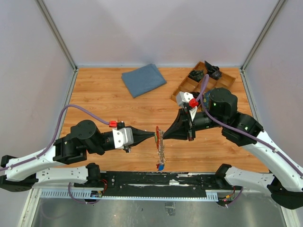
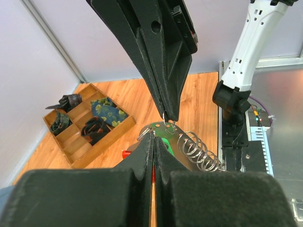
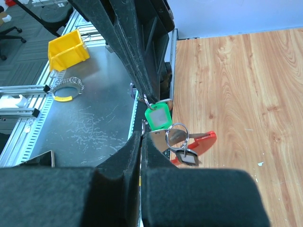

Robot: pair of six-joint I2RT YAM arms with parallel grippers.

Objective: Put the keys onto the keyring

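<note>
Red keyring (image 1: pixel 158 131), green tag (image 3: pixel 157 117), blue cloth (image 1: pixel 143 79), yellow bin (image 3: pixel 68 49)

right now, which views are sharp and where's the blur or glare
top external: even light, sharp, though the keys are tiny; left wrist: the left gripper is a blurred foreground, the wooden tray crisp; right wrist: the right gripper blurred, the green tag sharp, sheen on the metal bench.

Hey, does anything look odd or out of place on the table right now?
Nothing looks spilled or broken. The odd bit: the bunch of keys hangs in mid-air where the shut left fingers and right fingers meet, its coiled rings dangling below. The blue cloth lies askew at the back.
</note>
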